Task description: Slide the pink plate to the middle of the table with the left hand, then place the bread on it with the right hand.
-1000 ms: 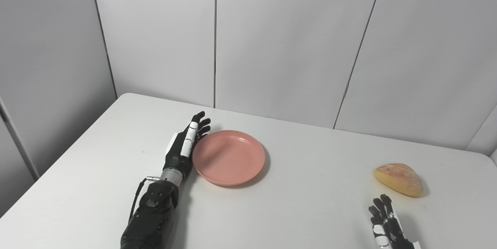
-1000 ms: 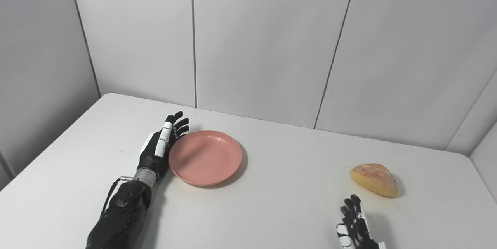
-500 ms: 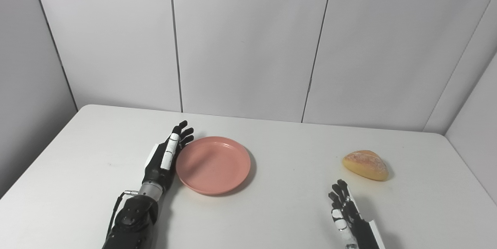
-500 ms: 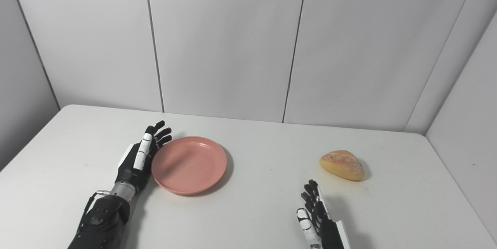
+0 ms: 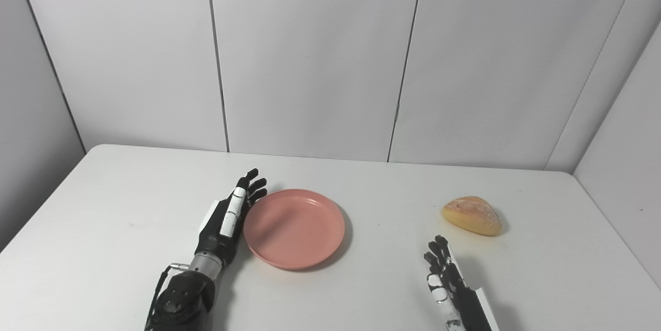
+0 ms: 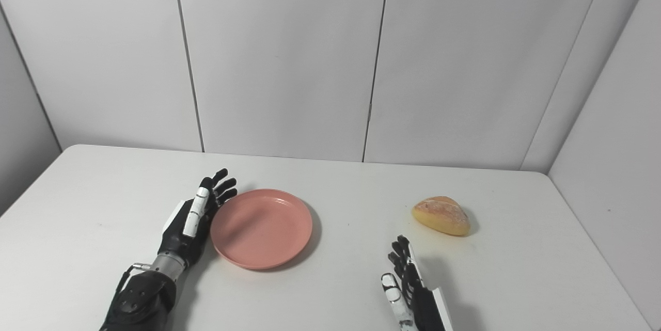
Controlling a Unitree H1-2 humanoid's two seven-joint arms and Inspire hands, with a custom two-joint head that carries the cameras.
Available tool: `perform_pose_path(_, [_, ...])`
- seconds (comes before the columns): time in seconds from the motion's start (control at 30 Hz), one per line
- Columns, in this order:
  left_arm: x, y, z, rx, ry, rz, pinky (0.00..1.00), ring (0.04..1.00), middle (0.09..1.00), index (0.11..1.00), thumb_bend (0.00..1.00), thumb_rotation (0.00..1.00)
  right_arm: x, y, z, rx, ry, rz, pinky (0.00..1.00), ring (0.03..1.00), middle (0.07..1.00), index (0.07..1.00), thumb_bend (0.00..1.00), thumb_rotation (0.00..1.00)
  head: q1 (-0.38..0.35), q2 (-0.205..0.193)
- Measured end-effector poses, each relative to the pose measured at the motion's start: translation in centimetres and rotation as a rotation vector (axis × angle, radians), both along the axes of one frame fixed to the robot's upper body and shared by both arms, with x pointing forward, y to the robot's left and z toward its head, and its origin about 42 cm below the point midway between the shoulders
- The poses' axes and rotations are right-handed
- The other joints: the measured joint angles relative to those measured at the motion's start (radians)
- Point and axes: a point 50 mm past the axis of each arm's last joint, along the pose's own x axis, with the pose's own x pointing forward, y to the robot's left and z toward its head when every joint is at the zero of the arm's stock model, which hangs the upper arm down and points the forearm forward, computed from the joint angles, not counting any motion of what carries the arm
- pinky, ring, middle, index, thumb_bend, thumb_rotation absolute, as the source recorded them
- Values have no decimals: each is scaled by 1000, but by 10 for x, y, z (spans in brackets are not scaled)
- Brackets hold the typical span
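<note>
Basically we saw a white table (image 5: 129,217) with grey wall panels (image 5: 310,52) behind it. Our left hand (image 5: 225,221) lay flat on its edge, thumb side up, fingers (image 5: 250,186) straight and spread a bit, holding nothing. Its palm side was pressed right against the left rim of the pink plate (image 5: 294,228); we read it as touching, no gap showed in either eye view. Pink plate sat upright on the table, empty, a little left of table centre, with its shadow on the right side.

Bread (image 5: 471,215), a golden crusty roll with a reddish top, lay on the table toward the right, well apart from the plate. Nothing touched it.

Our right hand (image 5: 447,281) came in at the bottom edge, nearer to us than the bread and slightly left of it, not touching it. Fingers pointed away toward the far wall, loosely extended and apart, gripping nothing. Its shadow fell on the table just to the right of it. Lower part of that hand was cut by the frame edge. Left forearm (image 5: 182,300) was black, with a cable looping at the wrist.
</note>
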Motion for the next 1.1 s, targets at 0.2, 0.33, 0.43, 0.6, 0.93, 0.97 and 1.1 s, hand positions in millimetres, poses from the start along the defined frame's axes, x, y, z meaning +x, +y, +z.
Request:
perform_pose_path(0.2, [-5, -16, -1, 7, -12, -34, 920, 924, 926, 933, 699, 1000, 0, 0, 0, 2, 1, -1, 1000, 955, 973, 996, 629, 877, -20, -3])
perform_pose_path(0.33, [-9, -25, -1, 35, -18, -57, 917, 918, 919, 929, 713, 1000, 0, 0, 0, 2, 1, 0, 993, 953, 972, 997, 627, 886, -34, 5])
perform_pose_path(0.43, [-13, -31, -2, 56, -29, -65, 931, 929, 930, 939, 691, 1000, 0, 0, -1, 2, 2, 0, 993, 953, 970, 995, 630, 879, -37, 12])
perform_pose_path(0.6, [-19, -47, -2, 38, -38, -81, 925, 934, 937, 949, 676, 1000, 1, 0, -1, 2, 4, -1, 992, 948, 968, 997, 633, 881, -41, 17])
perform_pose_path(0.93, [-22, -62, -1, 35, -57, -82, 969, 961, 954, 965, 669, 1000, 2, 0, -1, -2, 2, -2, 993, 947, 970, 998, 630, 881, -48, 41])
perform_pose_path(0.97, [-22, -62, -1, 35, -59, -82, 970, 962, 956, 967, 666, 1000, 2, 0, -1, -1, 2, -1, 994, 948, 970, 998, 629, 879, -48, 41])
perform_pose_path(1.1, [-22, -62, -1, 35, -60, -82, 970, 962, 958, 969, 665, 1000, 2, 0, 0, 1, 2, -1, 998, 955, 972, 996, 635, 882, -49, 52])
